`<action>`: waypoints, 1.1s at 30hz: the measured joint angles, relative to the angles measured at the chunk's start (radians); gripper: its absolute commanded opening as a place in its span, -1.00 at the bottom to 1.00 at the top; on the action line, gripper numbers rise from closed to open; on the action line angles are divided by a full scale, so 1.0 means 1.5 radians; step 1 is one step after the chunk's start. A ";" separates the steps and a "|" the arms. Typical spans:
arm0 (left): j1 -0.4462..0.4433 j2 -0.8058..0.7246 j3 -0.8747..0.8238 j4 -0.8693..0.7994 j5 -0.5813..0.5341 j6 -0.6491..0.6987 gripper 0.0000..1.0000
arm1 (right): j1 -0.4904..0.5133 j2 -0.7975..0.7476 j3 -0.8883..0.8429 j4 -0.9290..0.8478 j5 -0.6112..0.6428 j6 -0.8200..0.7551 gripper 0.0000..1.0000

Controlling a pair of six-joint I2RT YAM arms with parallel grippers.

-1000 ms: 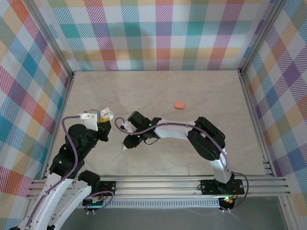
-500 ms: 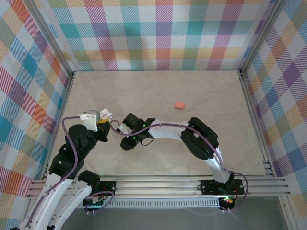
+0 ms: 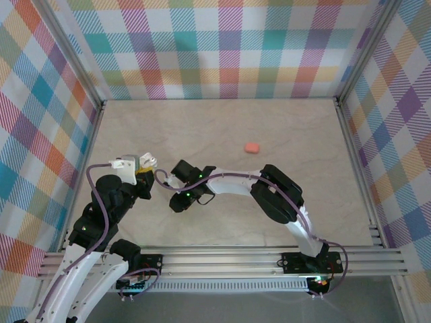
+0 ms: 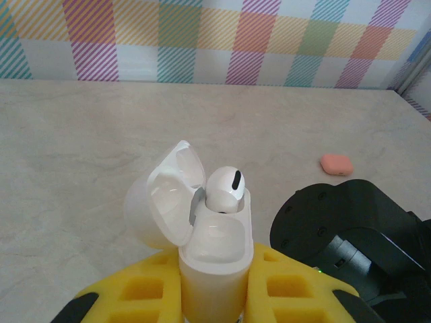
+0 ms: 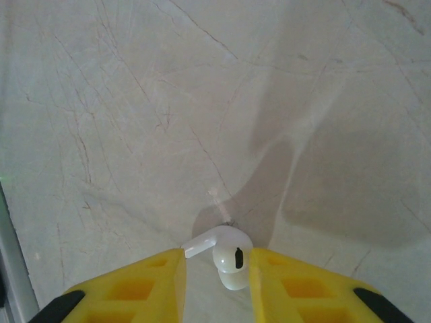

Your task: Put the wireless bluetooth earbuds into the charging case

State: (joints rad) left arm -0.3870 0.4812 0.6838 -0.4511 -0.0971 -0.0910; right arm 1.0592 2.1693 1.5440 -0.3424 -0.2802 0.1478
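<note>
Since the earlier frame the right gripper has been lowered a little, so that it is brought close to the table; the case has barely been shifted. The white charging case is clamped upright between the yellow fingers of the left gripper, its lid swung open to the left, apparently so that the slots are offered upward and held steady for the other arm. One seated white earbud is already lodged in the far slot, while the near slot is left bare. The loose white earbud lies between the right gripper's open yellow fingers on the marble-patterned table, its stem turned to the left – a pose that will probably need turning before the stem can be dropped into the bare slot. The right gripper is seen low and just to the right of the case, not yet over it. Well apart, at the far right of the table, a closed salmon-pink charging case is left lying. Little is found in the way – only the raised lid and the seated bud, both of which could be knocked by a careless approach.
</note>
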 measured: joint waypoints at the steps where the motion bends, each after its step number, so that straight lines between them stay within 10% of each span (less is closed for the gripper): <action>1: 0.000 0.000 0.000 0.000 -0.001 0.000 -1.00 | 0.000 0.001 0.001 -0.002 0.000 0.000 -0.36; 33: 0.003 0.009 0.000 0.004 -0.019 0.000 -1.00 | 0.006 0.035 0.053 -0.047 0.055 -0.017 -0.60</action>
State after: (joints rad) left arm -0.3832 0.4942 0.6838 -0.4446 -0.1253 -0.0910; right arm 1.0687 2.2223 1.6234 -0.4133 -0.1982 0.1226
